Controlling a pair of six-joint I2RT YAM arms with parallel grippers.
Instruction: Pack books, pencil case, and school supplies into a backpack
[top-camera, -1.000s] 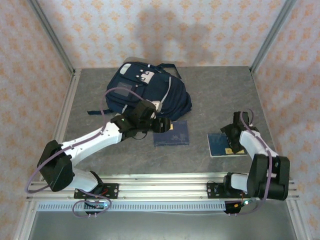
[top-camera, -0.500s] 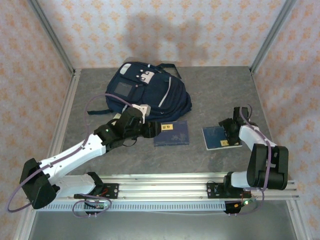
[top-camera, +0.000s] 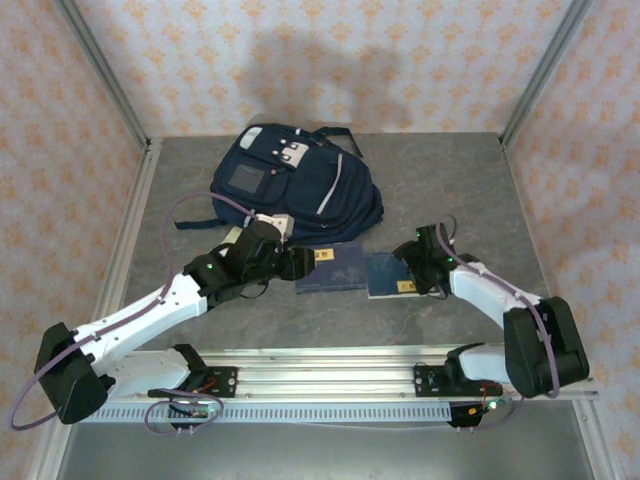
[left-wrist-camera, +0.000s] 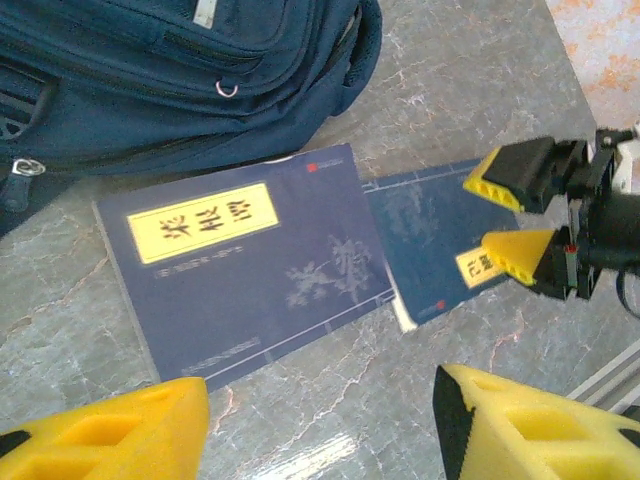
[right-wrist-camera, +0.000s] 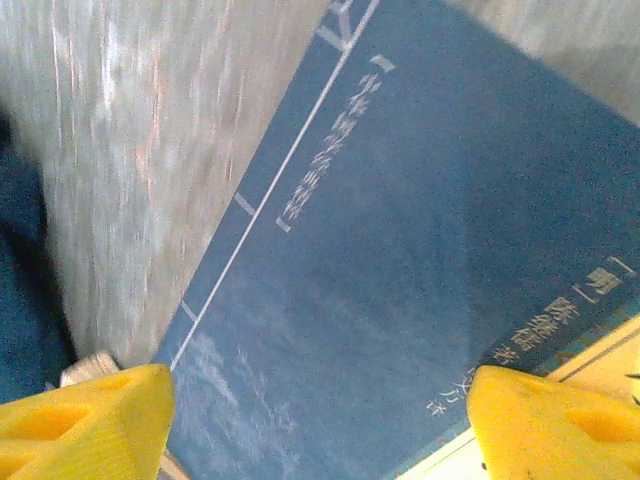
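my left gripper (top-camera: 305, 262) sits low over the grey table (top-camera: 450, 190), just in front of the backpack (top-camera: 290, 185). its jaws stand apart with nothing between them. in the left wrist view its yellow fingertips (left-wrist-camera: 100, 430) flank the near edge of the first navy book (left-wrist-camera: 240, 270). the backpack lies at the far left-centre of the table, and its lower edge touches that book's far edge. the second navy book (left-wrist-camera: 430, 240) lies flat just to the right, and its left edge meets the first book's right edge. my right gripper (top-camera: 412, 265) is over the second book's right part. its jaws are apart, one fingertip (left-wrist-camera: 500, 180) beside the small yellow label, the other near the book's far edge. the cover lies flat below, not pinched.
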